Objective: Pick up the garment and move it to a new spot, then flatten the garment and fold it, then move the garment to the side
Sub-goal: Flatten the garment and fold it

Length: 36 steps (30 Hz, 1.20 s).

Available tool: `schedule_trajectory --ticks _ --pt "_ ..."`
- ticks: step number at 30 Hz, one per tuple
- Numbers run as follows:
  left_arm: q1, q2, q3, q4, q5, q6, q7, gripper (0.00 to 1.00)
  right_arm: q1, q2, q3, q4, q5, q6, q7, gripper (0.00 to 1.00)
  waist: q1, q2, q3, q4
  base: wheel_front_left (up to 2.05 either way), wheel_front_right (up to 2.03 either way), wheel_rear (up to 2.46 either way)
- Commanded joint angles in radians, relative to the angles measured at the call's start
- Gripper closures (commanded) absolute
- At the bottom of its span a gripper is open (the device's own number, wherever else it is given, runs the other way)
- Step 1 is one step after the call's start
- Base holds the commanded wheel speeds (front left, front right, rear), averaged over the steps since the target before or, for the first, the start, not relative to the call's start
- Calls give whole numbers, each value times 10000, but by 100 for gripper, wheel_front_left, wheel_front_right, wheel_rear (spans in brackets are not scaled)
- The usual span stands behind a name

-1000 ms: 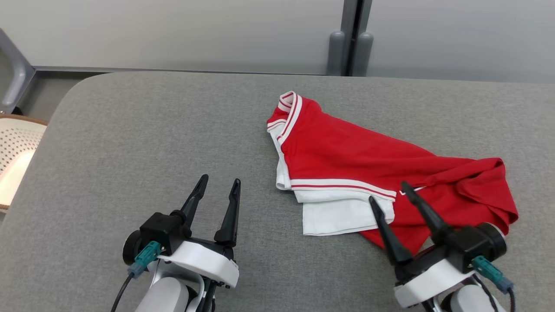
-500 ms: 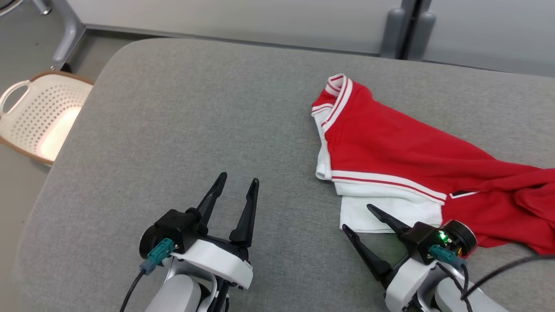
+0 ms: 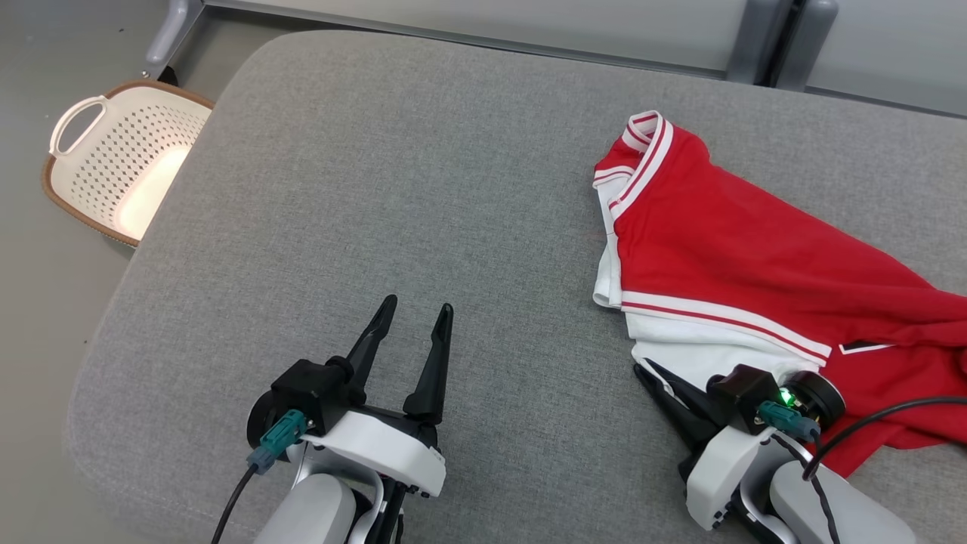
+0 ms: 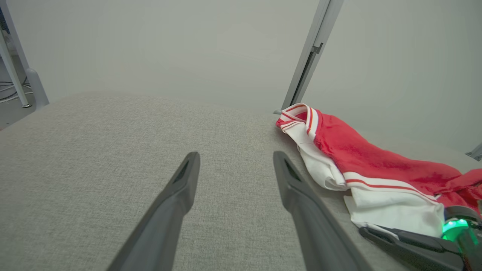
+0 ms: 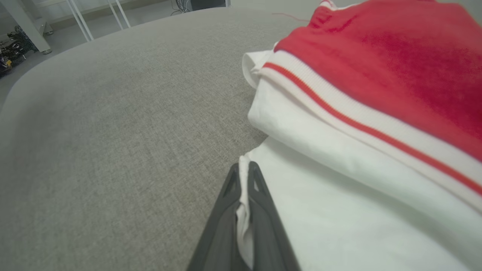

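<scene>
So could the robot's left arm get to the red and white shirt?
Probably yes. Just bare grey fabric surface lies between the open left gripper and the red and white shirt; the right gripper pinches its near white corner.

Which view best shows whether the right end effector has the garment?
Right wrist view: the right end effector pinches the garment by its white edge. Head and left wrist views show it at that edge, grip unclear.

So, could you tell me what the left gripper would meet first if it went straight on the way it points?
Probably nothing: ahead of the left gripper lies bare table, and the garment sits off to its right, though height is unclear.
</scene>
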Motion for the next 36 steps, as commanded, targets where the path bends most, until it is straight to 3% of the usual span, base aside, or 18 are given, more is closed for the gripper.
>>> schedule_trajectory --ticks 1,12,22,27,33,36 --pt "-51 34 59 33 -48 71 -14 0 105 -75 46 240 108 -6 -42 100 0 0 -103 -52 0 0 0" --pt "428 32 280 383 77 -13 -16 0 358 -496 -1049 -1291 34 -6 -245 100 0 0 -1123 -829 0 0 0" --pt "574 35 187 325 -74 -116 -14 0 -72 -1669 -3129 -3742 -362 -6 1257 100 0 0 -1372 -1123 0 0 0" --pt "129 36 -237 72 -327 -20 -14 0 -1847 -2971 -3903 -4231 -491 -6 2389 100 0 0 -617 -716 0 0 0" --pt "-440 32 -1006 -227 -783 64 -14 0 -4894 -4451 -3232 -3694 -737 -7 3159 100 0 0 485 153 0 0 0" --pt "-626 41 -1475 -378 -1076 154 -14 0 -6367 -4783 -2834 -2968 -852 -6 3160 100 0 0 846 701 0 0 0"
